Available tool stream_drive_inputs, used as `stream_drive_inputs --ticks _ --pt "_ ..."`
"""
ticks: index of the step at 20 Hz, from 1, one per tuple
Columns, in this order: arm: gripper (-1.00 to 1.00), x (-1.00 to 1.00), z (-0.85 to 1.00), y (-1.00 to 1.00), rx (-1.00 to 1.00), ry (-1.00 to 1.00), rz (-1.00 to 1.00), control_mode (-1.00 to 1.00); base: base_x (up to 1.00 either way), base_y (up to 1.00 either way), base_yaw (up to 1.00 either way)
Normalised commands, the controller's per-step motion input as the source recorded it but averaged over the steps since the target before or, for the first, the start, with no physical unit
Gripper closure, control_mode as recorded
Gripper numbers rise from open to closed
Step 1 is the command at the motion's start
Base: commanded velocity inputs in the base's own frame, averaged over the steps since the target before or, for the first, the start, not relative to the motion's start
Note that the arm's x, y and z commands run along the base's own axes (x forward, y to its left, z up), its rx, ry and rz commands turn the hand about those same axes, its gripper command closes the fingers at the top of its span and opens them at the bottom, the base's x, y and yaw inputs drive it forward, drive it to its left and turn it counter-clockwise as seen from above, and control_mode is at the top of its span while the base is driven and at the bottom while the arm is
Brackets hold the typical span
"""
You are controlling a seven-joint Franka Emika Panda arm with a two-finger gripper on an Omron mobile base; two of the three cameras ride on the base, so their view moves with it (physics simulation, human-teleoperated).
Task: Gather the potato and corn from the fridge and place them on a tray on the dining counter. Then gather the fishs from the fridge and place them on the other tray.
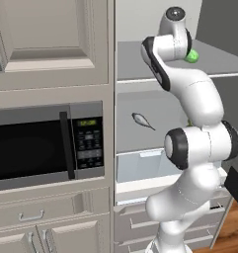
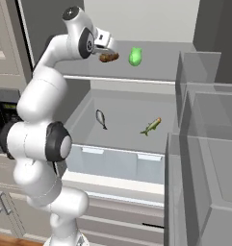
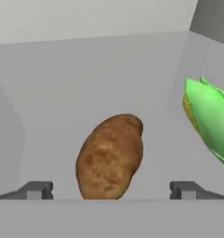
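Note:
The fridge stands open. On its upper shelf lies the brown potato, with the green corn just to its right. My gripper is open, its fingertips wide on either side of the potato's near end, not closed on it. On the shelf below lie two fish: a grey one and an olive-yellow one.
The open fridge door with its clear bins juts out on the right. A clear drawer sits under the fish shelf. A black microwave and cream cabinets stand to the left of the fridge.

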Motion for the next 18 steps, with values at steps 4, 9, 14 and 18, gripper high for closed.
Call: stream_drive_inputs --ticks 4,9,14,18 --pt "-1.0 0.81 -0.05 0.0 -0.01 0.05 -0.09 -1.0 0.0 0.0 0.0" --pt "-1.0 0.04 -0.01 -0.05 0.0 0.06 -0.2 -1.0 0.0 0.0 0.0" --pt "-1.0 -0.01 -0.26 -0.04 0.0 0.06 -0.19 -1.0 0.0 0.0 0.0" --pt "-1.0 -0.05 -0.22 -0.08 0.03 0.0 -0.04 -1.0 0.0 0.0 0.0"
